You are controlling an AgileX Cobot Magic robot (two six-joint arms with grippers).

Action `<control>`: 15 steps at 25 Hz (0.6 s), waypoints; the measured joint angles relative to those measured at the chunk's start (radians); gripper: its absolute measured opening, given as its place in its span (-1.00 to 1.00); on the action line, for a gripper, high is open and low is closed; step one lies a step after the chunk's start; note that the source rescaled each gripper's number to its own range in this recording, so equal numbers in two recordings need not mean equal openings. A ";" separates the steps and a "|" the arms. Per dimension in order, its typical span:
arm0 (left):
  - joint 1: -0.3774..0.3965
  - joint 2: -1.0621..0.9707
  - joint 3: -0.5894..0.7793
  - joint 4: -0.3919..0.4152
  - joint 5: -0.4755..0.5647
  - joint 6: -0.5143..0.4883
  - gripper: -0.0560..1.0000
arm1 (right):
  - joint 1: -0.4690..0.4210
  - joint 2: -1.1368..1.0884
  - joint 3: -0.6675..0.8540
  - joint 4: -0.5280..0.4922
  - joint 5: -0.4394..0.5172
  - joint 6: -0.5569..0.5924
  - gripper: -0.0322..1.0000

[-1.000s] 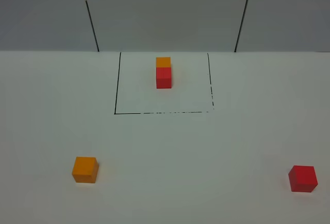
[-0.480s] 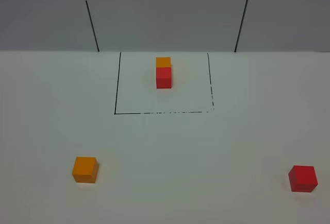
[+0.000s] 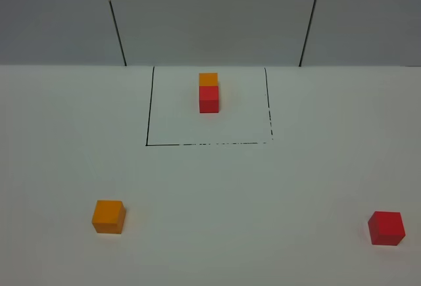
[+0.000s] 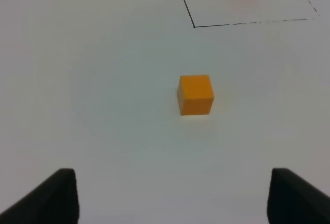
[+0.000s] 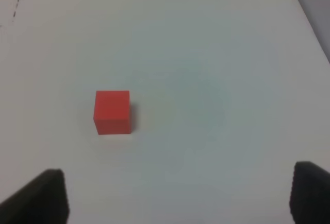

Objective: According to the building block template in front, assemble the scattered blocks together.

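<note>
1. Desk surface is white and matte. Behind its far edge stands a grey wall with two dark seams.
2. At the far middle of the desk sits the building block template. It is an orange cube touching a red cube, and in the exterior high view the orange one is behind and the red one is nearer to the camera.
3. A thin black outline is drawn on the desk around the template. Its near line and its right line are partly broken into dashes.
4. At the near left, the scattered orange block rests flat on the desk, outside the outline and well apart from the template.
5. At the near right, the scattered red block rests flat on the desk, close to the edge of the exterior high view and well apart from the orange one.
6. On the left arm, the left jaws are wide apart and hold nothing. Only their two dark tips show in the left wrist view. The orange block lies ahead of them, about midway between the tips, and is not touched. A corner of the outline and the red cube of the template show beyond it.
7. On the right arm, the right jaws are also spread wide and empty. The red block lies ahead of them, off to one side, without any contact.
</note>
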State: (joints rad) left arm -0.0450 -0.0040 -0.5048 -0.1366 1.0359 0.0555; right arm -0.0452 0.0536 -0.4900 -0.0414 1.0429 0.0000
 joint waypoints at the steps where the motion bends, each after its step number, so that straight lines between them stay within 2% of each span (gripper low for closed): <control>1: 0.000 0.000 0.000 0.000 0.000 0.000 0.92 | 0.000 0.000 0.000 0.000 0.000 0.000 0.48; 15: 0.000 0.032 -0.002 0.000 -0.007 -0.003 0.92 | 0.000 0.000 0.000 0.000 0.000 0.000 0.48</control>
State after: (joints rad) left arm -0.0450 0.0277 -0.5066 -0.1366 1.0286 0.0526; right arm -0.0452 0.0536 -0.4900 -0.0414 1.0429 0.0000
